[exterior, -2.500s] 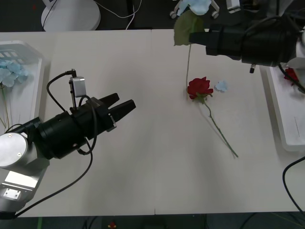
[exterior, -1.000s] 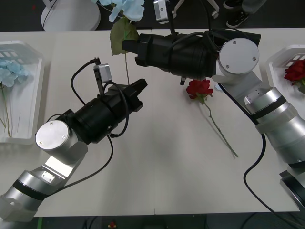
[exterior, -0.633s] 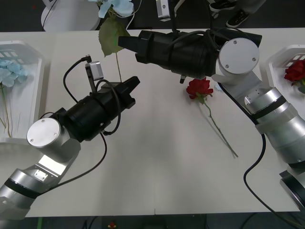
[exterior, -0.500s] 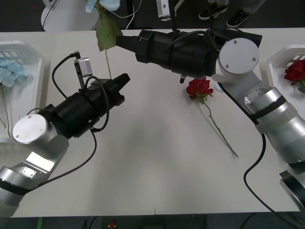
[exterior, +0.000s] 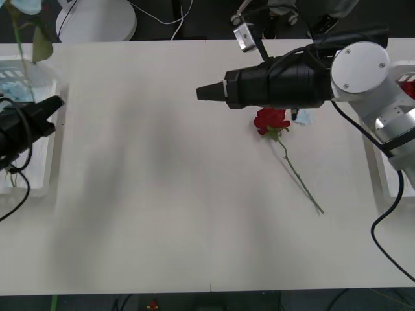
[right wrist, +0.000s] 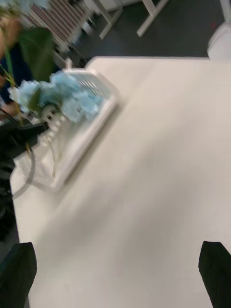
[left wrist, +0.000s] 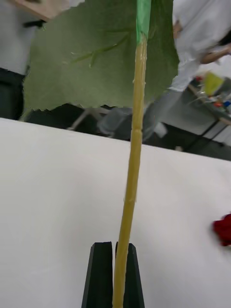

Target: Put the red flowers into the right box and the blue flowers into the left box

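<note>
My left gripper [exterior: 57, 103] is at the table's far left, over the left box [exterior: 44, 155]. It is shut on the thin stem [left wrist: 129, 207] of a blue flower [exterior: 27, 5] that stands upright above it, with a large green leaf [left wrist: 96, 62]. More blue flowers [right wrist: 72, 98] lie in that left box [right wrist: 82, 144]. My right gripper [exterior: 201, 92] reaches over the table's far middle, open and empty. A red flower [exterior: 271, 120] lies on the table just on the near side of its arm, its stem pointing toward me. Another red flower [exterior: 408, 85] lies in the right box [exterior: 384, 172].
A loose pale blue petal [exterior: 305, 118] lies beside the red flower on the table. A white round base [exterior: 96, 21] and cables sit on the dark floor beyond the far edge. The red flower [left wrist: 224, 231] also shows far off in the left wrist view.
The blue flower passed from my right gripper to my left. The left arm swung left with it to the left box; the right gripper let go and drew back rightward.
</note>
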### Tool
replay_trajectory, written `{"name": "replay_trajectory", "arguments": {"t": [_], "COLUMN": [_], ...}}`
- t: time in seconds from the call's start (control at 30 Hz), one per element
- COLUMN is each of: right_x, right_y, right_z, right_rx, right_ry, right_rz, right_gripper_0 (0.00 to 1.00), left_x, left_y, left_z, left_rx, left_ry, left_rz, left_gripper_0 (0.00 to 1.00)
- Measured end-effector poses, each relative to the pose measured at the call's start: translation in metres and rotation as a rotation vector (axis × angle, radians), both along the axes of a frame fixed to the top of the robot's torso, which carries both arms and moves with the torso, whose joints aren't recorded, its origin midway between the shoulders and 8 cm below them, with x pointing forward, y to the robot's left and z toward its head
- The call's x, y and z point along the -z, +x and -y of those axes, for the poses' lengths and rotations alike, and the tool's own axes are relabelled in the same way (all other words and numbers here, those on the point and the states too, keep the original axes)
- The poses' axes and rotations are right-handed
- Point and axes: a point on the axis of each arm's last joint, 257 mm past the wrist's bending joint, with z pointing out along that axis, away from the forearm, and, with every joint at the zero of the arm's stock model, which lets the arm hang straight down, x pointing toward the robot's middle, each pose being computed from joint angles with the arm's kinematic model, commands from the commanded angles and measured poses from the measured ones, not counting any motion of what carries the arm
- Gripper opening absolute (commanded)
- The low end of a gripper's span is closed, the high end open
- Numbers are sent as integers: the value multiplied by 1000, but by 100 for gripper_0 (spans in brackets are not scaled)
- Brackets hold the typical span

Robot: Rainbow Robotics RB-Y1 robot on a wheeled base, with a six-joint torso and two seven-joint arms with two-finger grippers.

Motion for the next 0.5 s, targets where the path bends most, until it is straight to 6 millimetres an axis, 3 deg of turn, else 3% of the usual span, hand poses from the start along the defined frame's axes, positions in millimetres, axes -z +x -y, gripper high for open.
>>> {"name": "replay_trajectory", "arguments": {"t": [0.13,0.2,0.37,0.5], "right_x": [34,49,89,108], "right_y": [4,5,-4,-6], "right_z": [46,65,117,154], "right_rx": [64,82,127,166], "right_ry": [-180,-266,-502,-658], "right_rz": [-85,-99,-180,-203], "right_gripper_0": [98,98,98,98], "left_x": [19,29,60,80], "left_y": [2,2,0,-7], "left_z": [-95,-127,-190,-232], "left_rx": [-193,-261,-400,-512], "left_ry": [74,95,220,339], "left_rz": [-43,-69,-152,-203], "left_gripper_0": [0,0,0,0]}}
